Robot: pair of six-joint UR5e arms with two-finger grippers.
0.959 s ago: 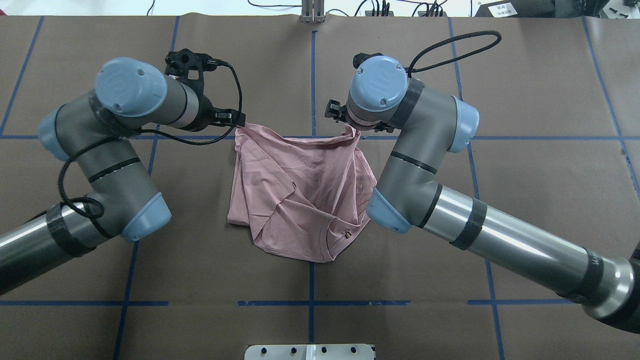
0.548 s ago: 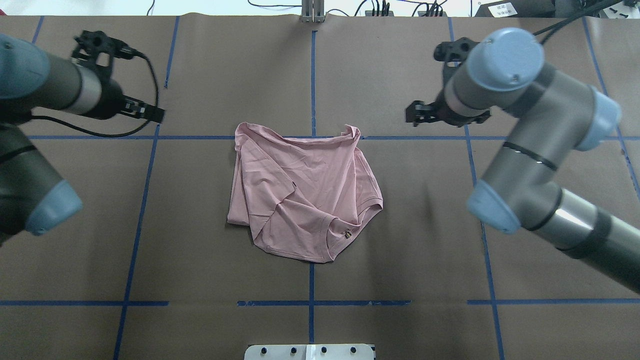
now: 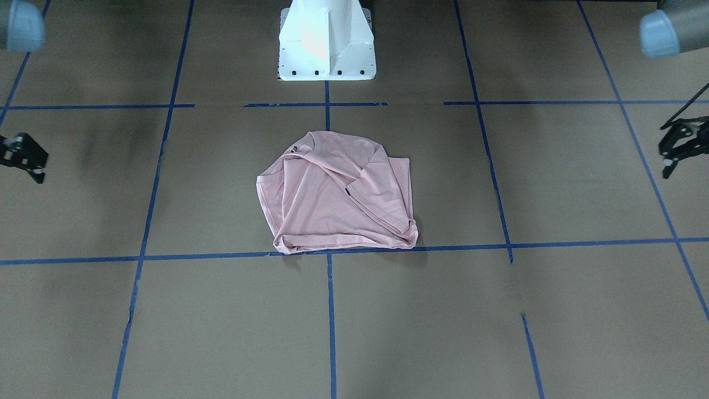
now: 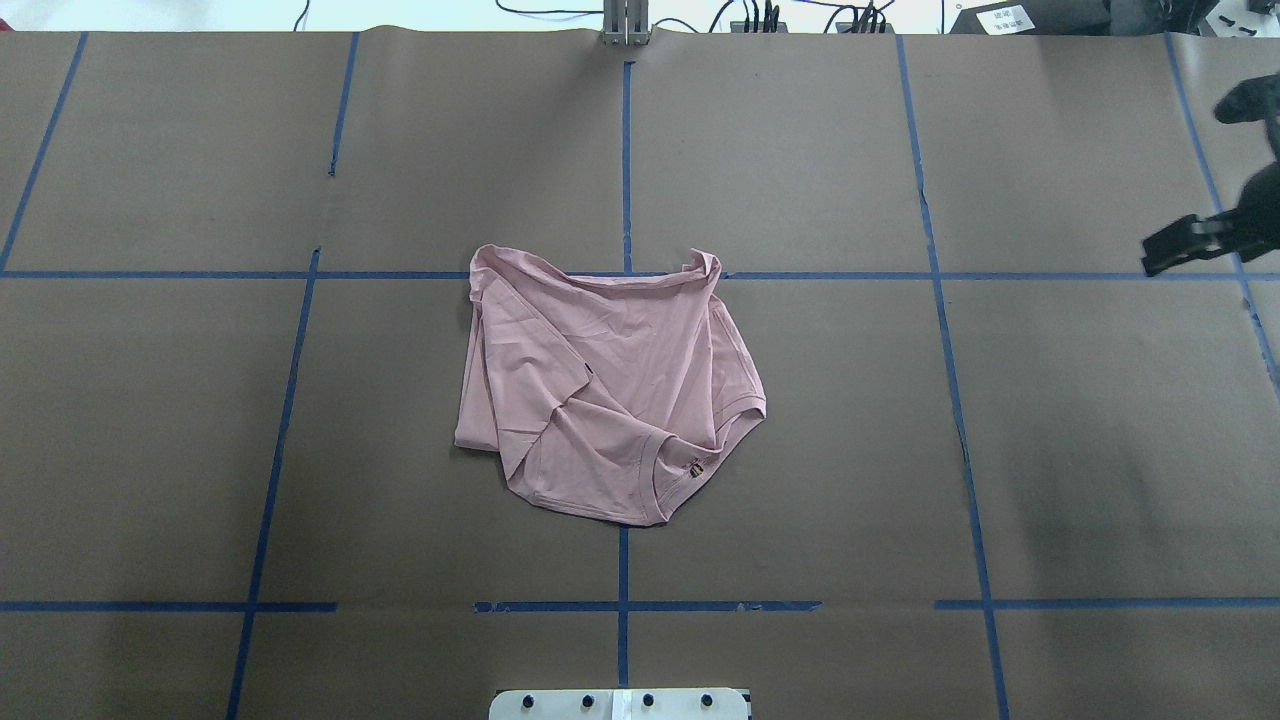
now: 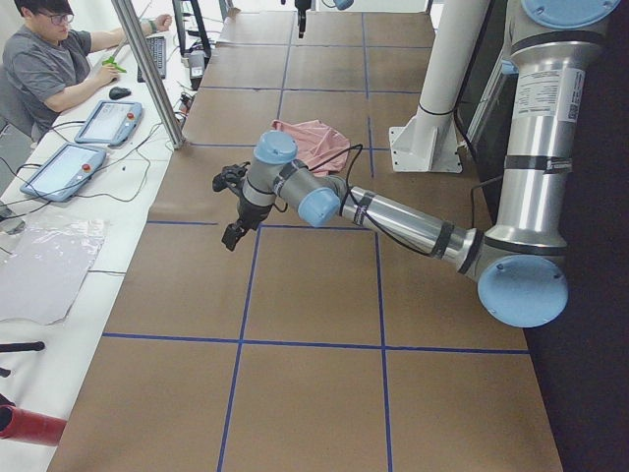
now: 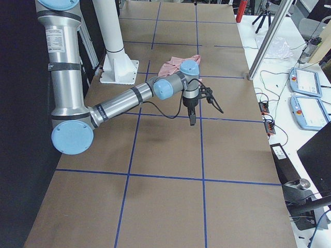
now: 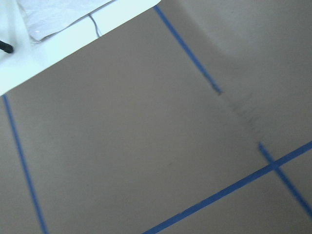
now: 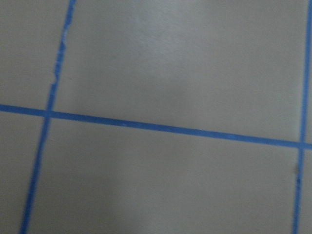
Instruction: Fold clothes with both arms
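The pale pink T-shirt (image 4: 610, 390) lies crumpled and roughly folded at the middle of the table, neck and small tag toward the robot; it also shows in the front view (image 3: 338, 194). No gripper touches it. My right gripper (image 4: 1190, 245) hangs far off at the table's right side, open and empty; the front view shows it at its left edge (image 3: 40, 166). My left gripper (image 3: 667, 158) is at that view's right edge, open and empty, and is out of the overhead view. Both wrist views show bare table, the left one also part of the white side desk.
Brown paper with blue tape lines (image 4: 625, 150) covers the table. The white pedestal base (image 3: 327, 44) stands at the robot's edge. Cables and boxes (image 4: 860, 15) lie along the far edge. An operator (image 5: 49, 69) sits at a side desk with tablets.
Both grippers were at the shirt's far corners a second ago. They have let go and swung outward to the left and right sides. The shirt lies still.
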